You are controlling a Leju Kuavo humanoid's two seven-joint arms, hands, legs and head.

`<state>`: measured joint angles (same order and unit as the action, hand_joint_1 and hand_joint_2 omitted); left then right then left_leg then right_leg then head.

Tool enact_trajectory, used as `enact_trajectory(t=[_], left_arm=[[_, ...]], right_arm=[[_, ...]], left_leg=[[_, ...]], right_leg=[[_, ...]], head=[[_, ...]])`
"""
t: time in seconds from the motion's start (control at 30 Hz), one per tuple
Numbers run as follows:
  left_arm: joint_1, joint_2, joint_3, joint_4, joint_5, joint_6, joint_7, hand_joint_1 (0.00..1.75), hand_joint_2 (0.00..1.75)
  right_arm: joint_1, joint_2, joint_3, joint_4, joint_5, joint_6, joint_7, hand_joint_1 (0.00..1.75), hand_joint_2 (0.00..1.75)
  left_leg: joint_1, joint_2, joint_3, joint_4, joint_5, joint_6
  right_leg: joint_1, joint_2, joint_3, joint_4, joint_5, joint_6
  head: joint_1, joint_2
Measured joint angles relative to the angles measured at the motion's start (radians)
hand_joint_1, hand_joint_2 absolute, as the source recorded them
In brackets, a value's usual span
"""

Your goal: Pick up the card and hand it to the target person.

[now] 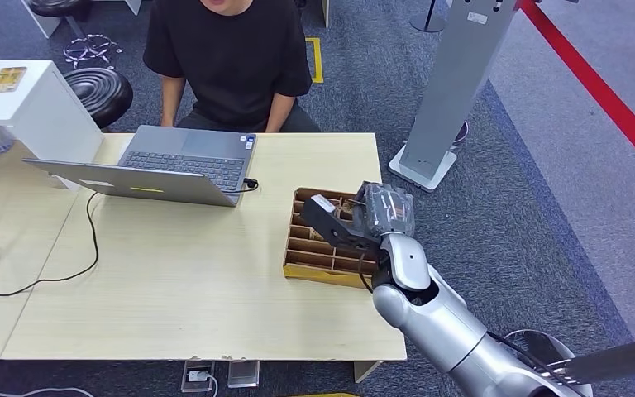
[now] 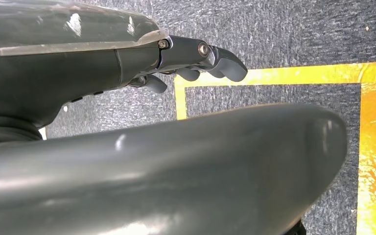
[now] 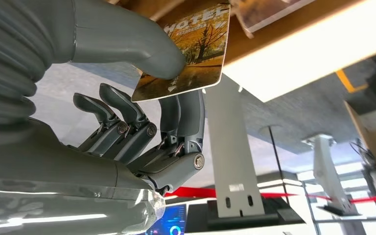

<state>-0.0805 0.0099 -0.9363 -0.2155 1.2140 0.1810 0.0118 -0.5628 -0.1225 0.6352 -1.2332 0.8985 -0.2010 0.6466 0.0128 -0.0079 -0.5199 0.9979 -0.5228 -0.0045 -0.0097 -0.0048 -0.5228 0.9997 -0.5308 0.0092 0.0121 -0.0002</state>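
Table, pale wood, across the head view from 9 o'clock to centre. Person in black tee seated at 12 o'clock, behind the far edge. Grey pillar stand on carpet at 1 o'clock, red barrier belt at 2 o'clock. Laptop open on table at 10 o'clock from centre, cable trailing off toward 9. White side unit at 10 o'clock, black stool just beside it. Right arm entering from 5 o'clock, reaching to 11. Cardboard box with slotted dividers near table's right edge, just right of centre. Right hand over the box, pinching card between thumb and fingers; remaining fingers curled under. Card lifted, held in the right wrist view, printed "HOTEL" with autumn tree picture. Left hand hanging over carpet with yellow tape, fingers curled loosely, nothing held, slightly apart.
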Motion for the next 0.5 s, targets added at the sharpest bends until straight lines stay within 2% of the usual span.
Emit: enact_trajectory(t=[0.23,0.5], left_arm=[[0.0,0.0,0.0,0.0,0.007,0.006,-0.004,0.0,0.0],[0.0,0.0,0.0,0.0,0.007,0.008,-0.016,0.0,0.0]], right_arm=[[-0.008,-0.005,0.0,-0.127,0.029,0.004,0.003,1.75,1.75],[-0.074,0.001,0.007,-0.134,0.034,-0.021,-0.079,1.75,1.75]], left_leg=[[0.0,0.0,0.0,0.0,0.0,0.0],[0.0,0.0,-0.001,0.0,0.0,0.0]], right_leg=[[0.0,0.0,0.0,0.0,0.0,0.0],[0.0,0.0,0.0,0.0,0.0,0.0]], head=[[-0.001,0.0],[0.0,0.0]])
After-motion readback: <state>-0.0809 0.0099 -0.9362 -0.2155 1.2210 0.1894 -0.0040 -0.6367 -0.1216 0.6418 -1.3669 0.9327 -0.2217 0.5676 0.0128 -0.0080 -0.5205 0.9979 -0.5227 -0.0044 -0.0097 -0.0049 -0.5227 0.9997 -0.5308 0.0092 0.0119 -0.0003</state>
